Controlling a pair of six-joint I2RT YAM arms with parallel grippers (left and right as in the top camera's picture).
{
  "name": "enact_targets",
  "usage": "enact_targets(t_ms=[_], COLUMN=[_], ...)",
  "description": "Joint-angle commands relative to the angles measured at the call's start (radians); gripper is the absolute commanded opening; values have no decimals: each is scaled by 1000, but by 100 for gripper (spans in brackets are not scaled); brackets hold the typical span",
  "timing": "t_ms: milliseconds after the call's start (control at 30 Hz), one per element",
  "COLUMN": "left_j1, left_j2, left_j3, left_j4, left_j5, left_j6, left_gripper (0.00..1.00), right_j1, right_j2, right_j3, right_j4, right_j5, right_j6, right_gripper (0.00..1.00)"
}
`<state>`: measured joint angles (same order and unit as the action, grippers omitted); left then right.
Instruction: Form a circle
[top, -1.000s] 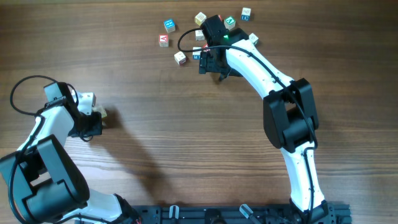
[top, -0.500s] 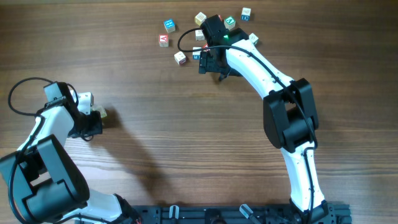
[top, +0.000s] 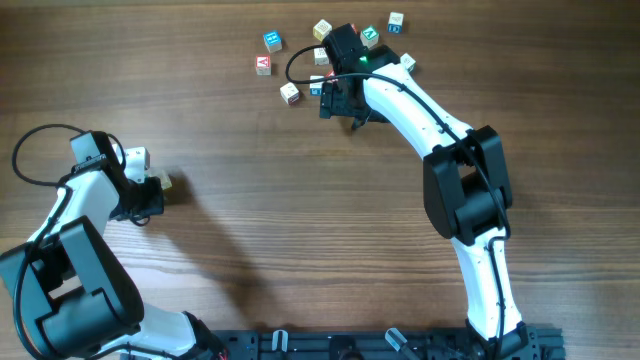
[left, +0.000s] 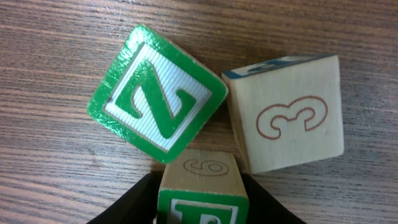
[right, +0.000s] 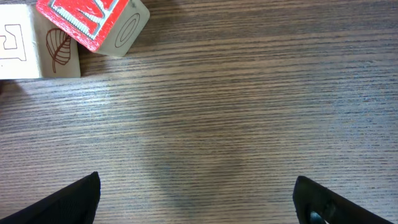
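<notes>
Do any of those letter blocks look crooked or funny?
Yes. The green Z cube sits twisted cornerwise, unlike the nearly straight 3 cube beside it and the 6 cube in the left pincer.

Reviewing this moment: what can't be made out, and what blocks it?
Left wrist: the cube marked 6 in the left claw has its green letter cut off by the bottom edge.
Overhead: the three-cube cluster sits mostly under the left arm.
Overhead: letters on the scattered cubes are too small; the right arm covers some.
Right wrist: the red cube is cut off by the top edge.
</notes>
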<state>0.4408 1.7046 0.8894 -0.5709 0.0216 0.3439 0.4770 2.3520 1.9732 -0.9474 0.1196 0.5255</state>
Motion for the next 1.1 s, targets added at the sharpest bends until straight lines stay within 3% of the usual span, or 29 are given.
enact_targets(t_ms=[0, 967, 1067], left_j1=[3, 3, 3], left_j2=[27, 27, 27], left_j3=[-14, -14, -14], left_j4=[13, 62, 58], left_j5=[22, 61, 61], left_j6=[-16, -11, -11], left_gripper=[43, 38, 47], right_j1=[3, 3, 3], right_j2=[-37, -37, -37], right_j3=[-3, -3, -3], right_j4=[5, 9, 9], right_j5=[-13, -13, -13], right_j6=[-2, -2, -2], right_gripper=[100, 100, 100])
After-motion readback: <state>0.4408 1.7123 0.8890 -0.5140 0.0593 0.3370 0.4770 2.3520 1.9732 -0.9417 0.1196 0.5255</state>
